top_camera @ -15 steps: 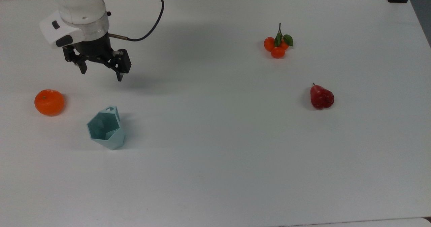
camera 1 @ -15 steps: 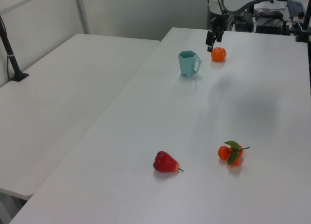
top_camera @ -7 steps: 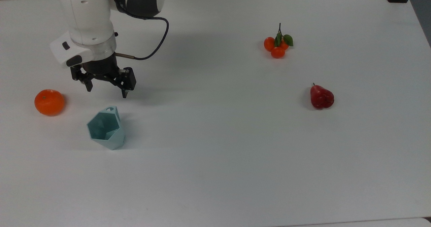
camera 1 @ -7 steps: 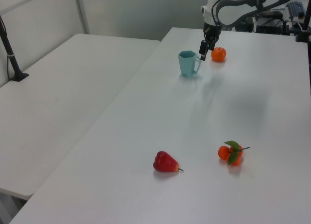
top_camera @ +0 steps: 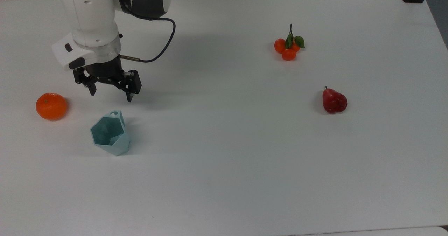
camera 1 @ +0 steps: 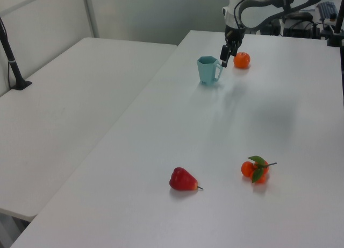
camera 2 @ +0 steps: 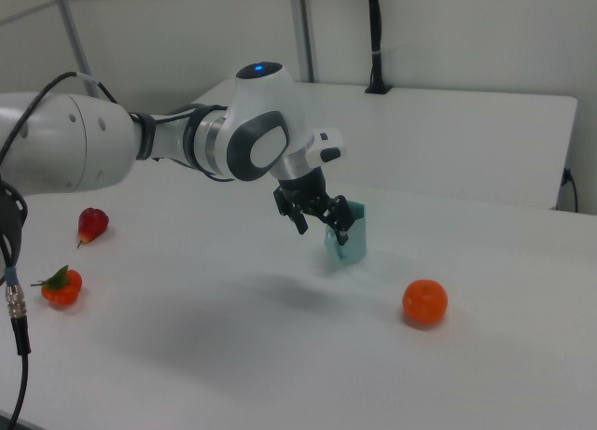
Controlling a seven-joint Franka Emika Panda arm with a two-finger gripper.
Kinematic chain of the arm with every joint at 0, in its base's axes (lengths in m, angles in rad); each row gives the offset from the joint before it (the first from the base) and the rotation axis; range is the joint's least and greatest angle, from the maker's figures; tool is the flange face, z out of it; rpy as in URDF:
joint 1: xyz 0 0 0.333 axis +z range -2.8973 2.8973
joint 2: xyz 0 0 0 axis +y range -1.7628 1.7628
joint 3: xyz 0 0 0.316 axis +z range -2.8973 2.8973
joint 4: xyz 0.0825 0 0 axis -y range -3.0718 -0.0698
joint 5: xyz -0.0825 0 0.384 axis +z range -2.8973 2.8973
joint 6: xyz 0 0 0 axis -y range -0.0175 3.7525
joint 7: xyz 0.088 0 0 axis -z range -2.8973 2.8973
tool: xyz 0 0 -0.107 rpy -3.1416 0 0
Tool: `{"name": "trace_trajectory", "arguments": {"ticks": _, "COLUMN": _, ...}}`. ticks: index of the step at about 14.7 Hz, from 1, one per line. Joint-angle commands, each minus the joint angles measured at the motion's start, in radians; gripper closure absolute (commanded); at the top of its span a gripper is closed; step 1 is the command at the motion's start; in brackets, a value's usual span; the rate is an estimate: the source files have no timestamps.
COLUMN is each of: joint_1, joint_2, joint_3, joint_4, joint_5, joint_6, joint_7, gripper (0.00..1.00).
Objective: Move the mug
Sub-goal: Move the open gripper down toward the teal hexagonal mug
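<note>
The mug (top_camera: 110,133) stands upright on the bench (top_camera: 245,159), near the orange (top_camera: 51,106); the released, empty pincer (top_camera: 111,92) hangs short of it and should be lowered astride the handle

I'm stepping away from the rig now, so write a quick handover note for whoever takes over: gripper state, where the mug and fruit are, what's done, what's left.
Gripper: open, empty, hanging above the table just beyond the mug in the top view, not touching it.
Mug: upright on the table, handle toward the gripper.
Orange: to the top view's left of the mug, apart from it.
Tangerine cluster and red pear: far off on the top view's right.
Done: approach to the mug.
Left: lower, grasp, move the mug.
</note>
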Motion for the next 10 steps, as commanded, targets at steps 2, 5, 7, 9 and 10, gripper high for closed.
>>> {"name": "trace_trajectory", "arguments": {"ticks": 2, "joint_1": 0.007, "joint_2": 0.006, "joint_3": -0.001, "joint_4": 0.006, "joint_5": 0.008, "joint_6": 0.009, "joint_7": -0.006, "gripper": 0.00}}
{"name": "trace_trajectory", "arguments": {"ticks": 5, "joint_1": 0.028, "joint_2": 0.063, "joint_3": -0.001, "joint_4": 0.008, "joint_5": 0.007, "joint_6": 0.095, "joint_7": 0.025, "gripper": 0.00}}
{"name": "trace_trajectory", "arguments": {"ticks": 7, "joint_1": 0.030, "joint_2": 0.091, "joint_3": -0.001, "joint_4": 0.003, "joint_5": 0.007, "joint_6": 0.161, "joint_7": 0.053, "gripper": 0.00}}
{"name": "trace_trajectory", "arguments": {"ticks": 9, "joint_1": 0.030, "joint_2": 0.120, "joint_3": -0.001, "joint_4": 0.008, "joint_5": 0.005, "joint_6": 0.172, "joint_7": 0.053, "gripper": 0.00}}
{"name": "trace_trajectory", "arguments": {"ticks": 10, "joint_1": 0.034, "joint_2": 0.126, "joint_3": -0.001, "joint_4": 0.008, "joint_5": 0.004, "joint_6": 0.173, "joint_7": 0.053, "gripper": 0.05}}
